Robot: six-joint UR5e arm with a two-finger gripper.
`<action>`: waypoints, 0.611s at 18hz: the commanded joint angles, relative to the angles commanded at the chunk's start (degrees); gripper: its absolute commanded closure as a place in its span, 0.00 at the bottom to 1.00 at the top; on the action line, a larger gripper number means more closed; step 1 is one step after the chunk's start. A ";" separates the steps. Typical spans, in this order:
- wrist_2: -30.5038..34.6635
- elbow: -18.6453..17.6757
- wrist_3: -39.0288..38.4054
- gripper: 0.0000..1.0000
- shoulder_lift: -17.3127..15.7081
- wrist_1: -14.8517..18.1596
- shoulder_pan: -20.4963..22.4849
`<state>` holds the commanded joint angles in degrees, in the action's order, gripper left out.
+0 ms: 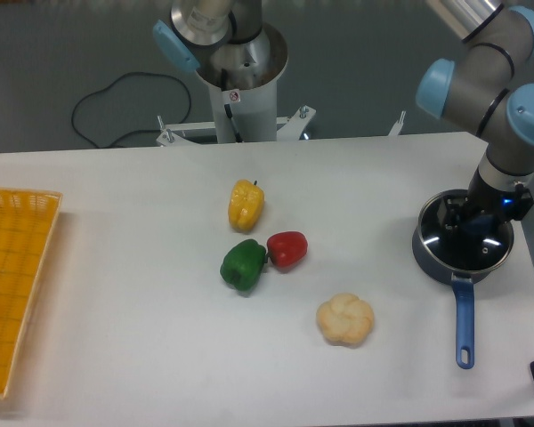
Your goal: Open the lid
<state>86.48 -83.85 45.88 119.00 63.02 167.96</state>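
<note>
At the right end of the white surface (142, 302), our gripper (477, 220) sits low over the lid (445, 238), which rests on the dark saucepan (424, 255) — we judge it centred there because the blue knob, the only handhold, lies at the lid's middle. The knob itself is hidden beneath the wrist, so we cannot tell whether the jaws are spread or closed around it. The pan's blue handle (464, 325) points toward the near edge, away from the arm, leaving the approach from above free. Well apart to the left lie a yellow pepper (246, 204), a green pepper (243, 264) touching a red pepper (287, 249), and a pale bun-shaped item (345, 319) nearer the pan; a yellow basket (13, 294) sits at the far left edge. Nothing crowds the pan — we judge a straight lift would meet no obstacle, though the bun is the closest neighbour if the lid is set down leftward.
</note>
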 joint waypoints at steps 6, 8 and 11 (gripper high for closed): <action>0.35 -1.23 0.26 0.16 -0.62 0.00 0.35; 0.44 -1.32 0.26 0.16 -0.70 0.09 0.35; 0.44 -1.41 0.35 0.16 -0.97 0.09 0.44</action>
<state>86.92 -85.25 46.23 118.04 63.11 168.40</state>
